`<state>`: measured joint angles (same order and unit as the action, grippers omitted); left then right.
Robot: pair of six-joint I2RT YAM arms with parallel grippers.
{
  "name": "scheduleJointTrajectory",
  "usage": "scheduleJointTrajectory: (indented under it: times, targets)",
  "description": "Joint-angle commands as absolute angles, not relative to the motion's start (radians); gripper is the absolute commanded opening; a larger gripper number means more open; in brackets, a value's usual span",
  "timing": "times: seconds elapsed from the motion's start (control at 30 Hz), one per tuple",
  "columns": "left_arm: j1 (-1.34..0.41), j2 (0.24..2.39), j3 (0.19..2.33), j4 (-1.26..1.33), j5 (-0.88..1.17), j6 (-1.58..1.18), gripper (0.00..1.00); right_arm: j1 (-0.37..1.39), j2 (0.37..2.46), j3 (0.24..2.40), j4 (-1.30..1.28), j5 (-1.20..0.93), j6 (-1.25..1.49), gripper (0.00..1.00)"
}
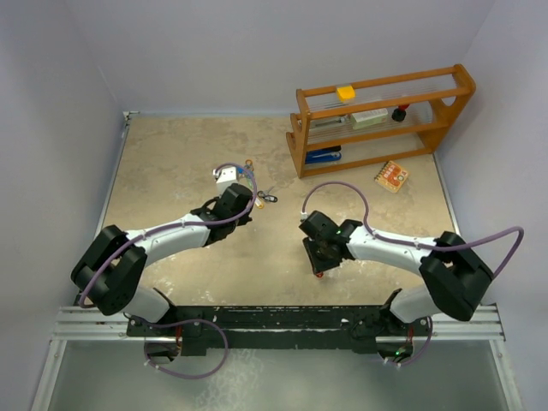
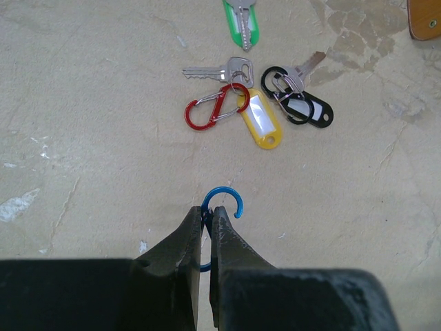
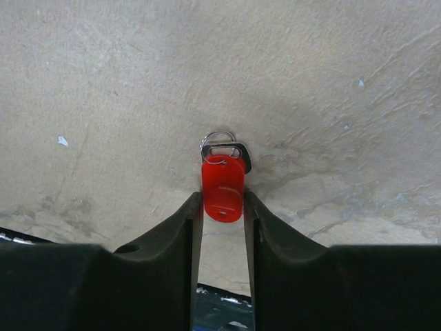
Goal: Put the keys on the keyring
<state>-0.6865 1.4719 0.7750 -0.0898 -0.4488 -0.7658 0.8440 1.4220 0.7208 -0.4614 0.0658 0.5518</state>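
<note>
Pinching a blue clip (image 2: 222, 200) between tightly closed jaws, the left gripper (image 2: 207, 212) faces the loose keys (image 2: 262, 117) lying on the table (image 2: 83, 103) at its 12 o'clock. The right gripper (image 3: 222, 196) nips the red-tagged key (image 3: 223, 183) by its tag, the key's small ring pointing to 12 o'clock.

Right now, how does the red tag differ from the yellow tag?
The red tag sits between the fingers of the right pincer, while the yellow tag lies free on the table. The yellow tag shows a white label window; the red tag looks plain red. The yellow tag joins a red clip and a silver key; the red tag carries a small ring. Both are oblong plastic tags.
</note>
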Motion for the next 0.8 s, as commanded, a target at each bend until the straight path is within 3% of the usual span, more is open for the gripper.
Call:
scheduleJointTrajectory:
  times: [0.0, 0.3, 0.77]
  targets:
    - [-0.678, 1.469, 0.772, -0.048, -0.449, -0.756, 0.00, 0.854, 1.493, 0.707, -0.448, 0.095, 0.570, 0.32]
    - [-0.673, 1.463, 0.763, -0.043, -0.450, -0.754, 0.00, 0.855, 1.594, 0.788, -0.399, 0.136, 0.547, 0.25]
    - [-0.661, 1.450, 0.752, -0.036, -0.453, -0.752, 0.00, 0.852, 1.726, 1.020, -0.351, 0.416, 0.449, 0.09]
